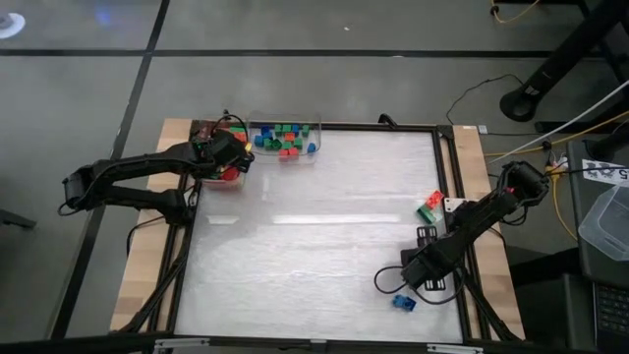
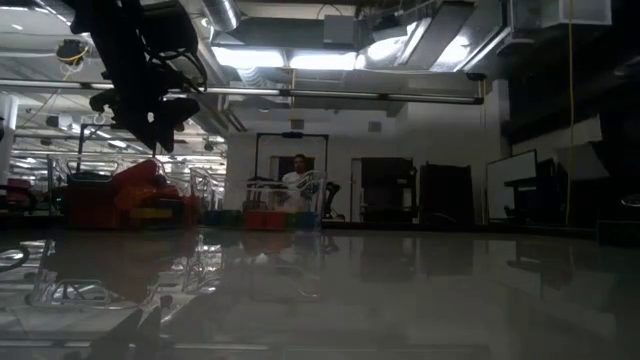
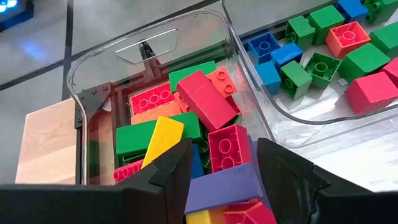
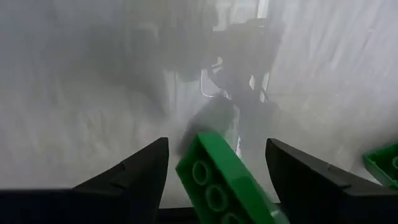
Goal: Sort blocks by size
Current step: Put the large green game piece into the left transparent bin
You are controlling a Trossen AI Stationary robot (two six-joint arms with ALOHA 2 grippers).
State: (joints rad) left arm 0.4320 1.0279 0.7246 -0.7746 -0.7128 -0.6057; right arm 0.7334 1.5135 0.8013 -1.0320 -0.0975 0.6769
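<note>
My left gripper (image 1: 236, 162) (image 3: 224, 152) hangs over a clear bin (image 3: 93, 74) at the table's far left, which holds long red, green, yellow and orange blocks. It is shut on a purple block (image 3: 221, 186). Beside that bin, a second clear bin (image 1: 285, 138) holds short green, blue and red blocks. My right gripper (image 1: 425, 273) (image 4: 216, 144) is open near the table's right edge. It points down, with a long green block (image 4: 224, 180) between its fingers and a gap on each side. This block is hidden under the gripper in the high view. My left gripper pinches the purple block between its two fingers, by two opposite sides (image 3: 194, 186). The fingers slant downward over the bin. The block sits about level just above the heap of long blocks. I cannot tell whether it rests on them.
A blue block (image 1: 403, 302) lies near the table's front right. A red block (image 1: 433, 199) and a green one (image 1: 426, 211) lie at the right edge, by a white part (image 1: 454, 206). Another green block (image 4: 385, 165) shows in the right wrist view. A person (image 2: 297, 175) stands far behind the table.
</note>
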